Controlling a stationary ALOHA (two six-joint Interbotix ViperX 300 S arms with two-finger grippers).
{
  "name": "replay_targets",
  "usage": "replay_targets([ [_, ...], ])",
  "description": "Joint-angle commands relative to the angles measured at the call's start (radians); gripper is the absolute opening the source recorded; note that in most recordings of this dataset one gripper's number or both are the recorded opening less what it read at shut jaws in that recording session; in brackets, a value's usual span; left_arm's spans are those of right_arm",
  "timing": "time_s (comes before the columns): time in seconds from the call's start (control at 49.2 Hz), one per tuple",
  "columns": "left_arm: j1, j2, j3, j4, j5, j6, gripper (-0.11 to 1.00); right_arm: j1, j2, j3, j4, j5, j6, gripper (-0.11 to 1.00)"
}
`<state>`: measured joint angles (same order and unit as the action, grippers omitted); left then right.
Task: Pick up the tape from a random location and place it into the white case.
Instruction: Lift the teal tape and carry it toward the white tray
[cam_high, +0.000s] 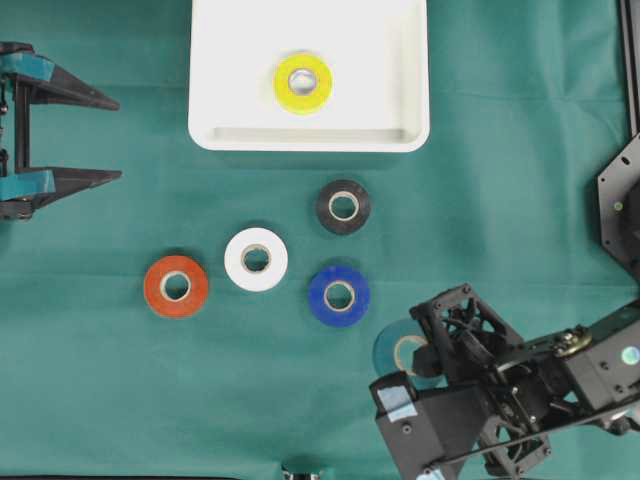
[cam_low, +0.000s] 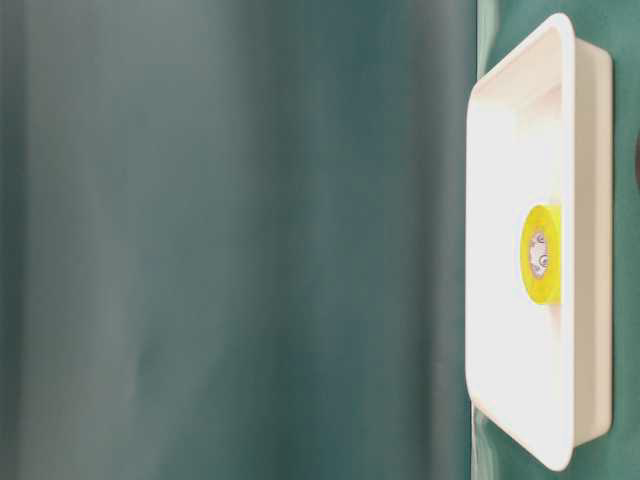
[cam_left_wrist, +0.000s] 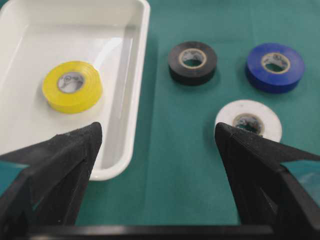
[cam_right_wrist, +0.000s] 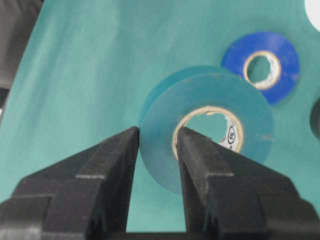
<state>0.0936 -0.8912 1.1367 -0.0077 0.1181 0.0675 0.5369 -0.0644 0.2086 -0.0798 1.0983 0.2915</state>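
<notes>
1. Right fingers (cam_right_wrist: 117, 165) pinch the wall of the teal tape (cam_right_wrist: 210, 125), one finger inside its core.
2. Teal tape sits near the blue roll (cam_high: 339, 295), well apart from the case (cam_high: 310, 140).
3. Left gripper (cam_high: 105, 140) spread wide, holding nothing.

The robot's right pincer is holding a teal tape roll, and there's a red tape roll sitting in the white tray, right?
Not quite. The roll in the white tray is yellow, as the overhead view shows; the red roll lies on the green cloth. The rest is right: the right pincer is shut on the teal tape roll, seen in the right wrist view.
</notes>
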Motion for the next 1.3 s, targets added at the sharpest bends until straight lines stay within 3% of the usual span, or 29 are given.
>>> replay_targets([
  [0.0,0.003,0.005,-0.009,0.0,-0.008,0.0,0.99,0.006,-0.032,-0.034,-0.017,0.023,0.021,0.28],
  [0.122,0.003,0.005,-0.009,0.0,-0.006,0.0,0.99,0.012,-0.04,-0.037,-0.037,0.044,0.052,0.28],
  [1.282,0.003,0.005,-0.009,-0.002,-0.006,0.0,0.99,0.017,-0.048,-0.037,-0.04,0.041,0.052,0.28],
])
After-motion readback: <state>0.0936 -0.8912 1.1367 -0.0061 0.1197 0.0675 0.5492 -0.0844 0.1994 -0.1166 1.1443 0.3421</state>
